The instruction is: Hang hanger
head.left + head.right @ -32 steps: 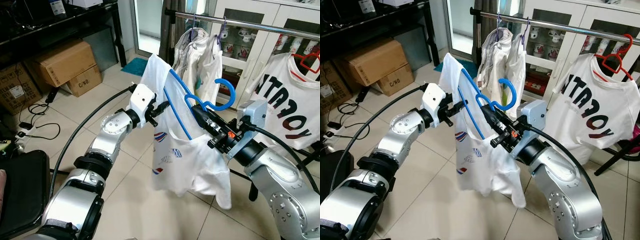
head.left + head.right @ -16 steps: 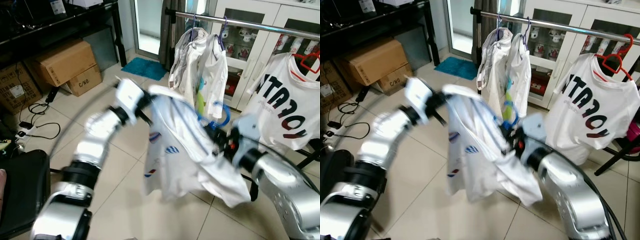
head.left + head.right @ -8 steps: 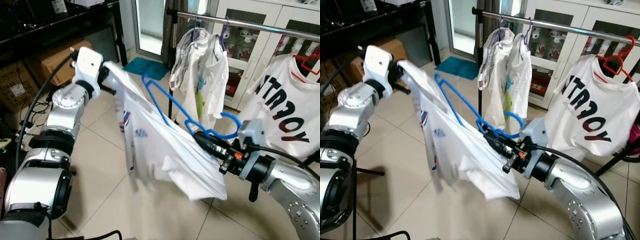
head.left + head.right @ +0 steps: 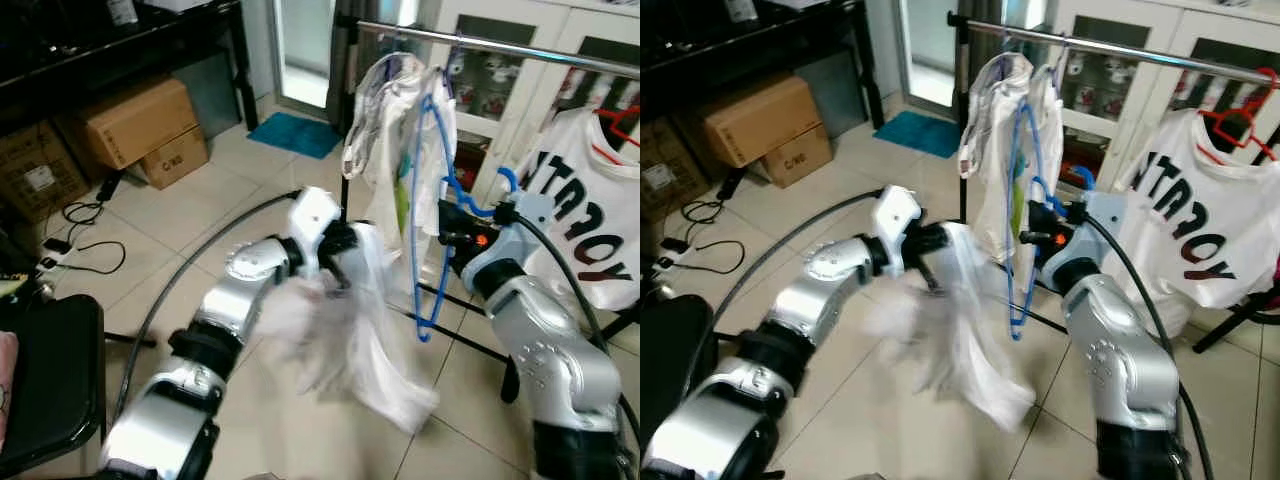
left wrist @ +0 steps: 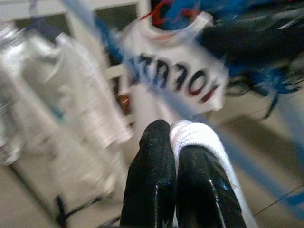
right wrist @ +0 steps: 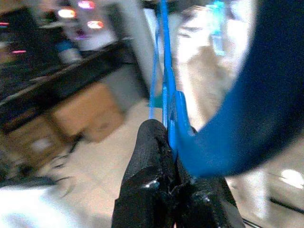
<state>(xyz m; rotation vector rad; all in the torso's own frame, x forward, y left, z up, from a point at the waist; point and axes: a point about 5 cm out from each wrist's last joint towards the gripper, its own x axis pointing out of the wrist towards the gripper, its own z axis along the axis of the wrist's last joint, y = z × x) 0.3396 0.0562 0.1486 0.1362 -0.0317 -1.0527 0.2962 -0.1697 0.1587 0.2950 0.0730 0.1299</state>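
Observation:
A blue hanger (image 4: pixel 412 250) stands upright just in front of the clothes rail (image 4: pixel 500 46). My right gripper (image 4: pixel 447 228) is shut on it near the hook, and the blue wire (image 6: pixel 166 71) runs out from between the closed fingers. A white shirt (image 4: pixel 370 335) hangs blurred below my left gripper (image 4: pixel 338 245), which is shut on its edge (image 5: pixel 199 138). The shirt droops to the left of the hanger's frame and looks largely off it, though blur hides the contact.
Two pale garments (image 4: pixel 395 130) hang on the rail's left end. A white lettered T-shirt (image 4: pixel 590 225) on a red hanger hangs at the right. Cardboard boxes (image 4: pixel 135 120) and floor cables (image 4: pixel 70 225) lie left, and a black seat (image 4: pixel 50 380) is near left.
My left gripper swung from far left back to the centre with the shirt. My right gripper moved toward the rail and turned the hanger upright. The shirt no longer stretches across the hanger.

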